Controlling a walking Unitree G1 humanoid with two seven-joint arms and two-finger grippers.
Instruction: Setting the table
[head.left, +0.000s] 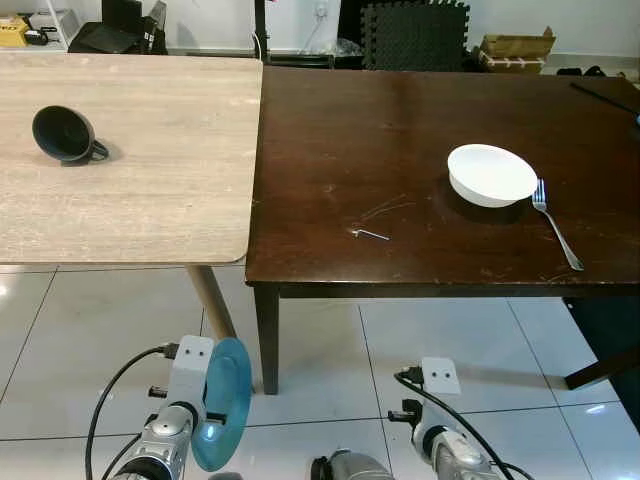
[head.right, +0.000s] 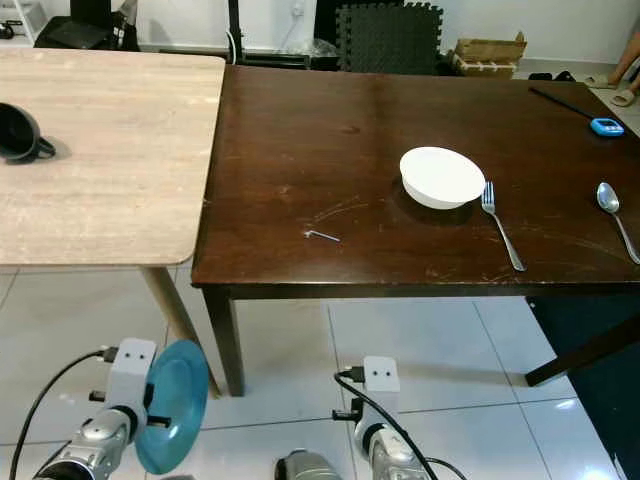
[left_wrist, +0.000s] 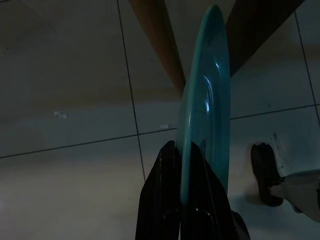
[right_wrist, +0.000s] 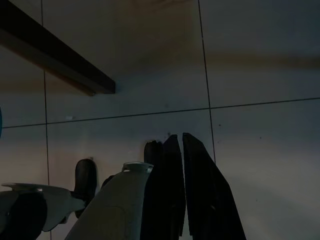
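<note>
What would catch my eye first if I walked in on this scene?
Likely the teal plate, held on edge in the left claw low over the tiled floor, in front of the tables. Next, the white bowl on the dark table, with a fork just to its right and a spoon further right. Off to the left, a black cup lies tipped on the pale table.
</note>
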